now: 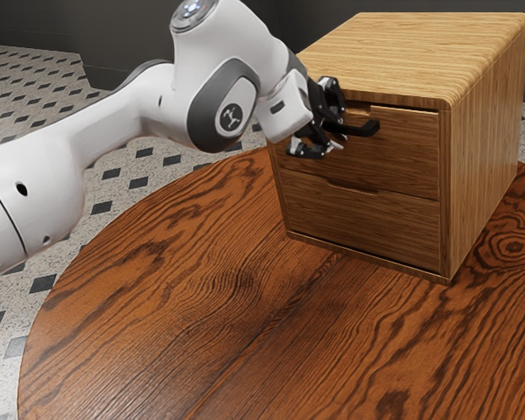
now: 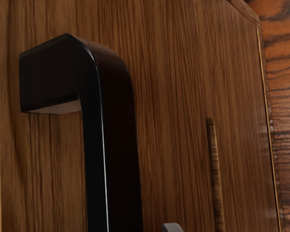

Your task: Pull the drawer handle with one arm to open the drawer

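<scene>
A light wooden cabinet (image 1: pixel 472 61) stands on the round dark table (image 1: pixel 245 332) and has two drawers. The upper drawer (image 1: pixel 402 157) carries a black bar handle (image 1: pixel 360 128). My gripper (image 1: pixel 332 129) is at the handle's end toward the exterior view's left, open, with one finger above the bar and one below it. In the wrist view the handle (image 2: pixel 111 145) runs close under the hand across the drawer front (image 2: pixel 193 96), and one grey fingertip (image 2: pixel 171 227) shows beside it. The upper drawer front looks about flush with the lower drawer (image 1: pixel 367 219).
The cabinet sits at the table's far right side in the exterior view. A wide stretch of bare tabletop lies in front of it. Around the table is a tiled floor (image 1: pixel 35 87). My white arm (image 1: pixel 114 149) reaches in from the exterior view's left.
</scene>
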`<state>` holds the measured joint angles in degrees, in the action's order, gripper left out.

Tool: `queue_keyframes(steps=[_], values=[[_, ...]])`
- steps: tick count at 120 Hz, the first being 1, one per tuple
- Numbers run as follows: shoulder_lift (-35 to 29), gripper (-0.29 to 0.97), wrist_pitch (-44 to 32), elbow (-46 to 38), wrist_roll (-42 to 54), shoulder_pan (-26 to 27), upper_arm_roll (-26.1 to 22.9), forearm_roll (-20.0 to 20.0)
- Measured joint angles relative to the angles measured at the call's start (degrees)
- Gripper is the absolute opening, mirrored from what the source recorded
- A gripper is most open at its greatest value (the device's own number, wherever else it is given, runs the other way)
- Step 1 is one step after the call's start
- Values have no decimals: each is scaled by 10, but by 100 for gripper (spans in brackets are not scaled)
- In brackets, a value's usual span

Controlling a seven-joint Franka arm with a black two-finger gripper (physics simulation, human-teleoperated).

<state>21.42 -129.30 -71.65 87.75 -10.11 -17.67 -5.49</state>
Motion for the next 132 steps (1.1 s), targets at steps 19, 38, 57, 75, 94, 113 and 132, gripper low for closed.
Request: queue_keyframes(steps=[19, 38, 57, 75, 94, 113, 132], values=[[-15, 10, 6, -6, 0, -1, -1, -3], [-17, 17, 9, -7, 0, -1, -1, -4], [-17, 16, 10, -7, 0, -2, 0, -4], [-23, 15, 11, -15, -1, -4, 1, -3], [-28, 16, 11, -25, -1, -3, 7, -4], [-45, 13, 11, -38, -1, -3, 12, -3], [-49, 15, 10, -49, -1, -3, 15, -3]])
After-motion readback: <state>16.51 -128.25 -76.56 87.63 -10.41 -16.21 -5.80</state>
